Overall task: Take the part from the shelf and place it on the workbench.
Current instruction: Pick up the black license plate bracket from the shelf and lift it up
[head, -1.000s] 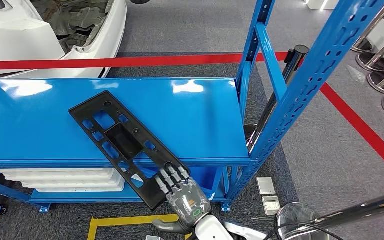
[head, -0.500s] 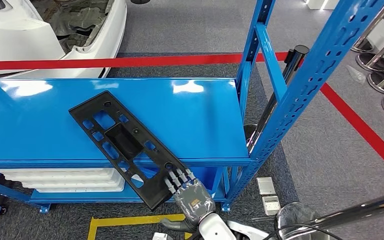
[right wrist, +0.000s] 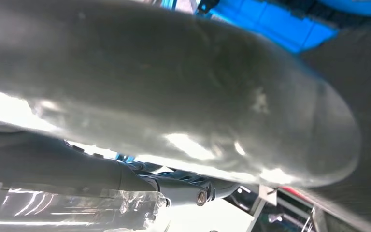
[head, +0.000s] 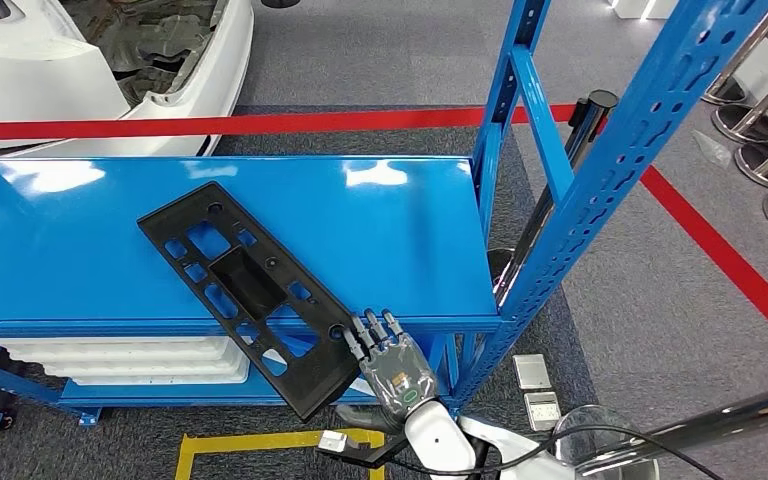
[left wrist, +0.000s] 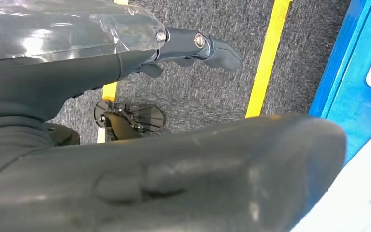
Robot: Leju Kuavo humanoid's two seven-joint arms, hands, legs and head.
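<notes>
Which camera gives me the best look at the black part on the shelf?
The head view: the black part lies whole and slantwise on the blue shelf, one end overhanging the front edge by the right hand. Neither wrist view lets me pick it out.

The shelf (head: 390,230) is blue painted metal, glossy enough to mirror the ceiling lights in white patches; its upright post (head: 600,160) is the same painted metal, punched with holes. The part (head: 250,295) on it looks like matt black plastic, moulded with cut-outs. The right hand (head: 392,362) has dark grey fingers and a smooth, faintly shiny back. The floor (head: 650,300) is rough grey carpet crossed by smooth red tape (head: 260,124). White moulded plastic trays (head: 130,360) lie on the lower level.
</notes>
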